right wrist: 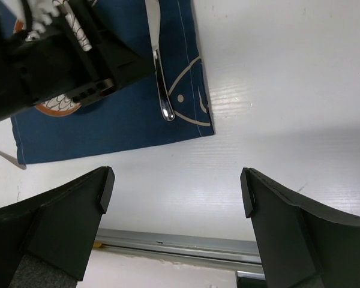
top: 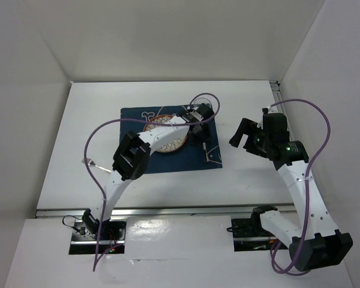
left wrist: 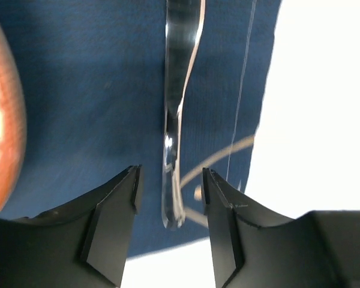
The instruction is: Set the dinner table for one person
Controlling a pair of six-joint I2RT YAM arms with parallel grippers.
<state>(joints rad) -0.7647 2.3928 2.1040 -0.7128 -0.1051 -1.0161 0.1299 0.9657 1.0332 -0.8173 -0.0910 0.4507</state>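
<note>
Left wrist view: the left gripper (left wrist: 171, 180), fingers parted, straddles a knife (left wrist: 175, 108) without touching it, on the blue placemat (left wrist: 78, 108). The right gripper (right wrist: 177, 186) gapes wide above the white table (right wrist: 276, 90), right of the placemat.

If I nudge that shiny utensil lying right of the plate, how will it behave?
The utensil looks like polished metal, so it is probably stiff and slippery between the open jaws of the left gripper. It lies flat and thin on the cloth placemat, so it should slide rather than roll, though the cloth may bunch.
</note>
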